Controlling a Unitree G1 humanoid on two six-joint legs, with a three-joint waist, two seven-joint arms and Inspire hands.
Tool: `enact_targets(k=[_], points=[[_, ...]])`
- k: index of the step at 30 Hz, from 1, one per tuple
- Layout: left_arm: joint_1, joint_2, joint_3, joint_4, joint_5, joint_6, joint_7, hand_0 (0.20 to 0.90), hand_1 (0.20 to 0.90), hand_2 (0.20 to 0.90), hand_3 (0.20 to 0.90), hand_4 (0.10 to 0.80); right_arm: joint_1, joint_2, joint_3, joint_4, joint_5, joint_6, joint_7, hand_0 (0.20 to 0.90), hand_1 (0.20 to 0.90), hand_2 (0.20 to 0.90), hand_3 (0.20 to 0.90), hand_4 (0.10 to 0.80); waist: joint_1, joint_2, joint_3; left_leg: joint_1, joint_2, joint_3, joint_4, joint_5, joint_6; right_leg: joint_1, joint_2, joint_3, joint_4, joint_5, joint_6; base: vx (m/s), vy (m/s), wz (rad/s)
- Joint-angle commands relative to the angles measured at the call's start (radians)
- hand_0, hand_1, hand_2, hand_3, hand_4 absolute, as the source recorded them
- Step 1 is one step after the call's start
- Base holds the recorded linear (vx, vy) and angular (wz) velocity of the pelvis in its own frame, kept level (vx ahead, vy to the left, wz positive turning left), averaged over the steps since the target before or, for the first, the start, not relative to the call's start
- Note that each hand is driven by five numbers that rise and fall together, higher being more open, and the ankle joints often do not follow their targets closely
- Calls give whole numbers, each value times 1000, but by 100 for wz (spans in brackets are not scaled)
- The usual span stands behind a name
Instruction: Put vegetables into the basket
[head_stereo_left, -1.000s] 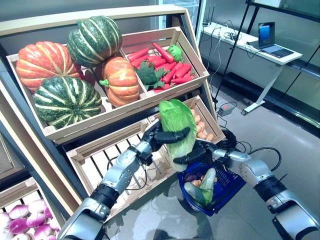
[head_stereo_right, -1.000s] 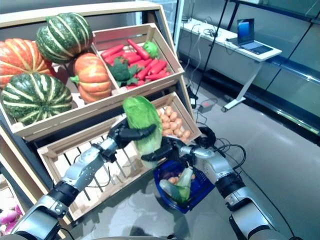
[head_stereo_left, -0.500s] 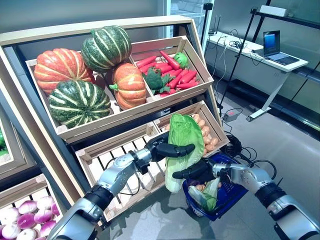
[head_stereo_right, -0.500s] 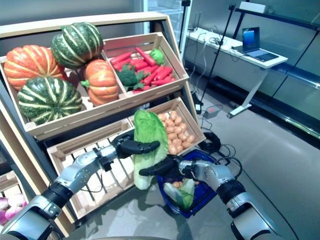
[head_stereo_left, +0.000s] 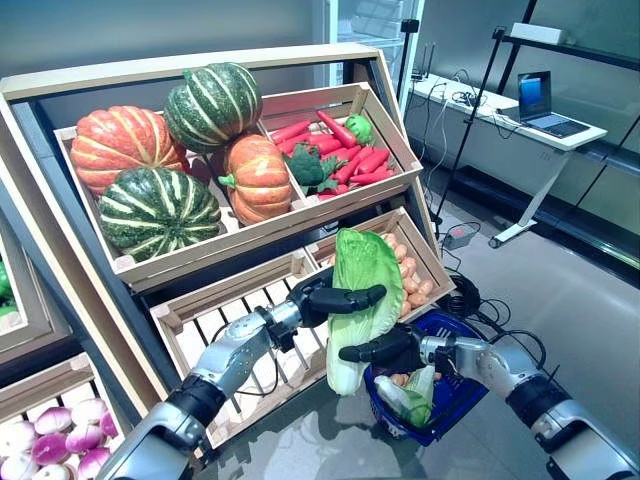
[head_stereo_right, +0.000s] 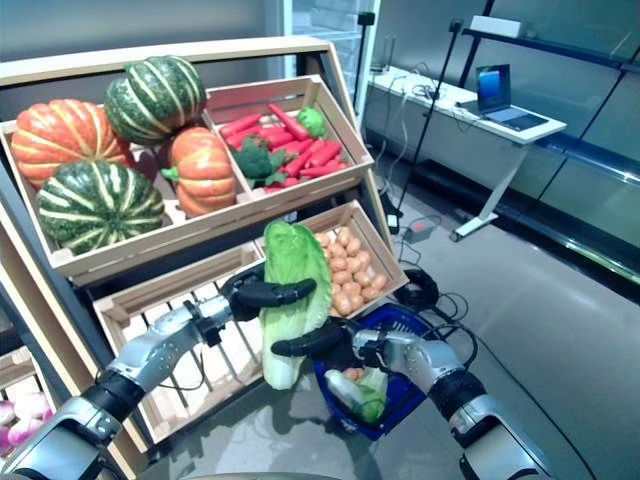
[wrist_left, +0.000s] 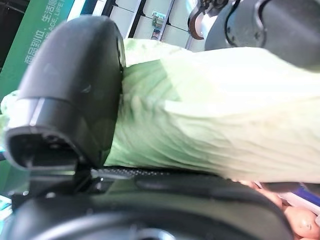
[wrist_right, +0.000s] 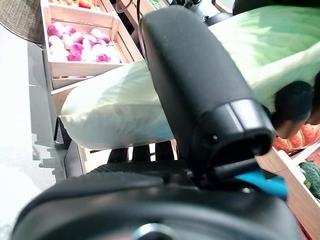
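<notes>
Left eye view: the left hand (head_stereo_left: 325, 297) is clamped on a napa cabbage (head_stereo_left: 361, 300), thumb laid across the front of the leaves, holding it upright in front of the lower crates of a wooden produce stand (head_stereo_left: 60, 250). The right hand (head_stereo_left: 385, 349) grips the same cabbage lower down, near its pale stem end. A blue basket (head_stereo_left: 452, 385) sits just beside and below the cabbage on the right-hand side, already holding a pale green vegetable (head_stereo_left: 416, 387) and some small brown items; the cabbage is not inside it. The upper crate carries pumpkins (head_stereo_left: 125, 145), the neighbouring crate red peppers (head_stereo_left: 355, 160) with broccoli (head_stereo_left: 307, 165), and the crate behind the cabbage holds potatoes (head_stereo_left: 410, 275). Right eye view: same arrangement; a laptop (head_stereo_right: 497, 95) rests on a white surface (head_stereo_right: 450, 95) in the background. Left wrist view: the thumb (wrist_left: 75, 95) presses on the ribbed green leaf, with the cabbage filling the space past it. Right wrist view: the thumb (wrist_right: 200, 95) crosses the pale lower part of the cabbage; a floor-level crate of turnips (wrist_right: 75, 47) shows beyond.
</notes>
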Motion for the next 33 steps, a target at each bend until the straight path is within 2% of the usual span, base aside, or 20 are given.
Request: enact_targets(k=[1, 9, 18, 33], points=[[-64, -136, -60, -123, -61, -73, -75, 900, 900, 900, 900, 800, -141, 163, -142, -56, 211, -194, -26, 300, 300, 300, 300, 400, 0, -16, -41, -41, -13, 10, 1, -15, 14, 19, -57, 20, 2, -1, 13, 0, 0, 0], [-38, -100, -12, -107, -8, -73, -38, 900, 900, 900, 900, 800, -83, 93, -189, -35, 140, -245, -82, 300, 300, 300, 300, 400, -16, -16, -36, -35, -6, 28, 1, -14, 15, 12, -55, 35, 2, 6, 14, -1, -6, -3], [2, -67, 51, -81, 37, -67, -53, 900, 900, 900, 900, 800, 29, 34, -302, 8, 116, -256, -97, 300, 300, 300, 300, 400, -41, -11, -22, -23, 4, 54, 1, -16, 12, 9, -52, 57, 2, 10, 16, 9, -19, -9], [67, -21, 143, -26, 141, -79, 13, 900, 900, 900, 900, 800, 162, -42, -495, 70, 120, -297, -99, 300, 300, 300, 300, 400, -57, -13, 4, -25, 11, 68, 1, -16, 7, 5, -55, 61, 2, 12, 20, 13, -9, -6]])
